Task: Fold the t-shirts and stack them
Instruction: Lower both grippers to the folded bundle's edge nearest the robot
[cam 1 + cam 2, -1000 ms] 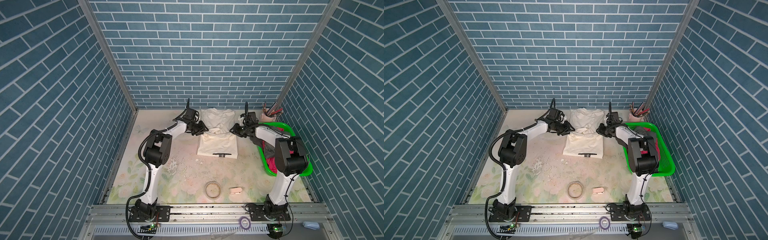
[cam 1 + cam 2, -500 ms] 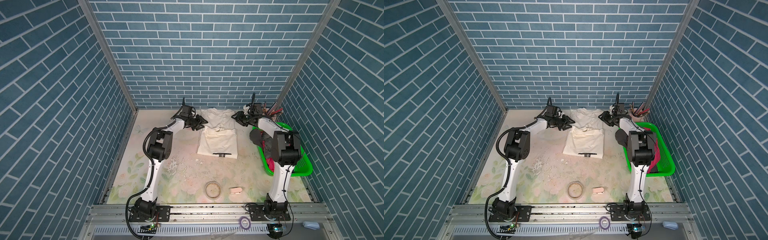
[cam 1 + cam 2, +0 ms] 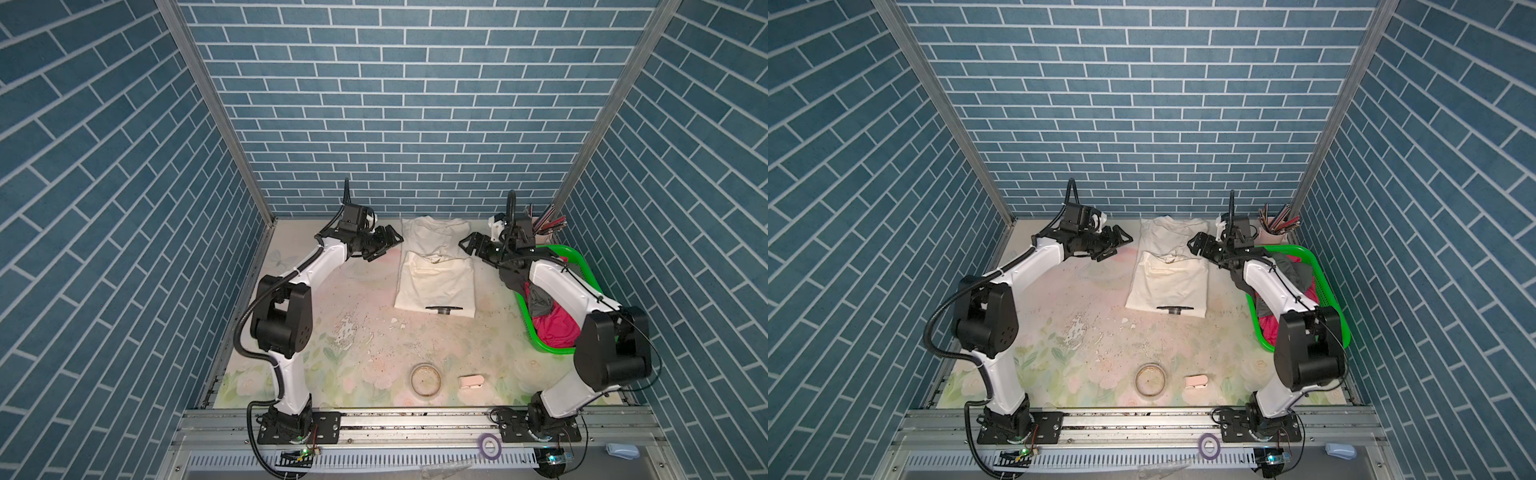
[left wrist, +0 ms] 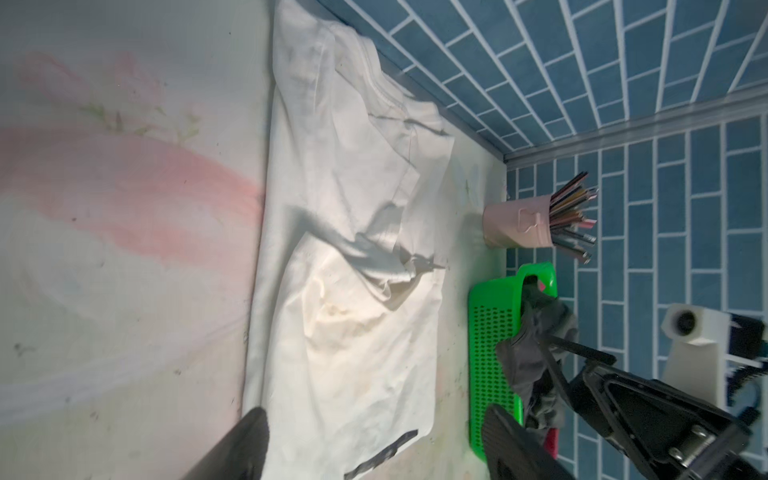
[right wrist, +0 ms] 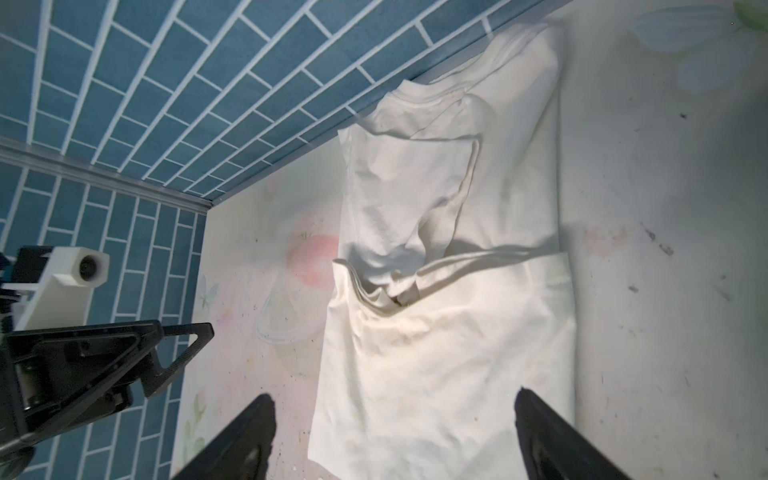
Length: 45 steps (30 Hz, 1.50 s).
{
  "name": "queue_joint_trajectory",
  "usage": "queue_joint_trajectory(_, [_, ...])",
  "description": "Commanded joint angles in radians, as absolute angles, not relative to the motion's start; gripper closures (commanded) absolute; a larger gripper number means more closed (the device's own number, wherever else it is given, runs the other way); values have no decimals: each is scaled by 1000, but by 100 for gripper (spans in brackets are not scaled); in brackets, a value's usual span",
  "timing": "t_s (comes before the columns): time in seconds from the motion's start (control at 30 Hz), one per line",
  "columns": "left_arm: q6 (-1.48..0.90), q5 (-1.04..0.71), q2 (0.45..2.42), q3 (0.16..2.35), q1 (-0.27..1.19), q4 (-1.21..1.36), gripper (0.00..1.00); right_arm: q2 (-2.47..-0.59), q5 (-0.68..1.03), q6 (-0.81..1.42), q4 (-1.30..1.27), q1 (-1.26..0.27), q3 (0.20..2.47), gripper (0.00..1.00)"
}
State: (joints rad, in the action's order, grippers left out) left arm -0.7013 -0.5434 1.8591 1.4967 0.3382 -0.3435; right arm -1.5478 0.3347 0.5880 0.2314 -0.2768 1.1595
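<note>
Top views, both: cream shirt (image 3: 436, 276) flat on table (image 3: 332, 340), middle-far, collar end against far wall (image 3: 395, 124), sides tucked in to a narrow strip, with a rumpled ridge across the middle. Flanked at its far half by left gripper (image 3: 388, 248) and right gripper (image 3: 469, 250), each just beside an edge, seemingly clear of the cloth. Confirmed by wrist views: fingers (image 4: 245, 444) spread wide on both, nothing between. Just let go of the hem after a crosswise fold, now rising away. Grey shirt (image 3: 538, 305) and magenta shirt (image 3: 555, 328) heaped in basket (image 3: 571, 250) at right, likely waiting their turn. No brand or legible writing; only a black mark (image 3: 444, 309) by the near edge, unreadable.
</note>
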Motion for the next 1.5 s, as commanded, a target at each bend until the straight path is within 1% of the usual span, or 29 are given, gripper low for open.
queue_joint_trajectory(0.0, [-563,-459,1781,1354,401,-390,14,-1450,205,569,278,-304,980,8])
queue_joint_trajectory(0.13, [-500,-370,1678,1180,479,-369,13,-1325,171,592,292,-331,808,7])
queue_joint_trajectory(0.23, [-500,-362,1638,1079,511,-332,13,-1267,171,628,275,-352,696,6])
queue_joint_trajectory(0.4, [-515,-307,1639,999,534,-325,13,-1250,205,711,191,-391,574,5])
queue_joint_trajectory(0.57, [-577,-371,1675,948,537,-224,13,-1265,250,788,71,-406,502,6])
queue_joint_trajectory(0.77, [-640,-412,1731,950,536,-134,13,-1268,259,869,-22,-407,468,16])
queue_joint_trajectory(1.0, [-698,-465,1804,949,521,-55,14,-1340,235,910,-85,-404,474,24])
queue_joint_trajectory(1.1, [-699,-455,1809,947,519,-51,19,-1369,228,914,-93,-402,486,27])
queue_joint_trajectory(1.23, [-682,-428,1800,944,511,-73,20,-1370,205,924,-99,-393,484,30])
queue_joint_trajectory(1.33, [-675,-426,1799,936,511,-75,24,-1376,200,929,-105,-379,476,33])
queue_joint_trajectory(1.47, [-676,-425,1802,926,512,-60,36,-1389,219,952,-153,-363,456,40])
